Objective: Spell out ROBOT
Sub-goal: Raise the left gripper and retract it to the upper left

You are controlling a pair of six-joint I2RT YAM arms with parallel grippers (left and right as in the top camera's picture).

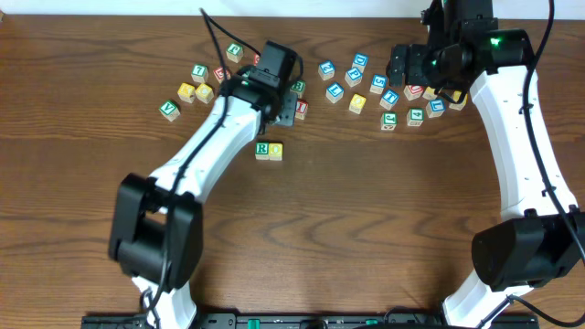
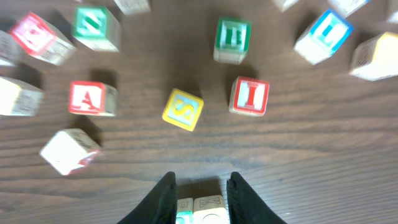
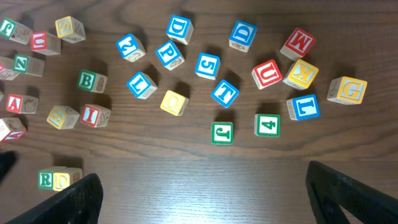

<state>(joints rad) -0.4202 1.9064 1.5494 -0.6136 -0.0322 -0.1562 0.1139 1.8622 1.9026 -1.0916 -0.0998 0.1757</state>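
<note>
Seemingly, left tool point(image 2: 201, 179) hovers parted near R cube point(image 1: 262, 149) and O cube point(image 1: 275, 150), right tool point(image 3: 202, 174) spread wide

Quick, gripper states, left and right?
Left gripper: partly open, holding nothing.
Right gripper: wide open, empty.

This looks like a robotics lab bench. Two white-and-black robot arms, the left arm point(image 1: 206, 137) and the right arm point(image 1: 512, 119), rise from a black mounting rail point(image 1: 274, 321) at the front edge of a wood-grain table point(image 1: 384, 228). Black cables point(image 1: 210, 37) run along them, and a green status light point(image 1: 496, 40) glows (up by the right arm's wrist). Wooden alphabet cubes point(image 3: 224, 93) lie strewn over the tabletop.
</note>
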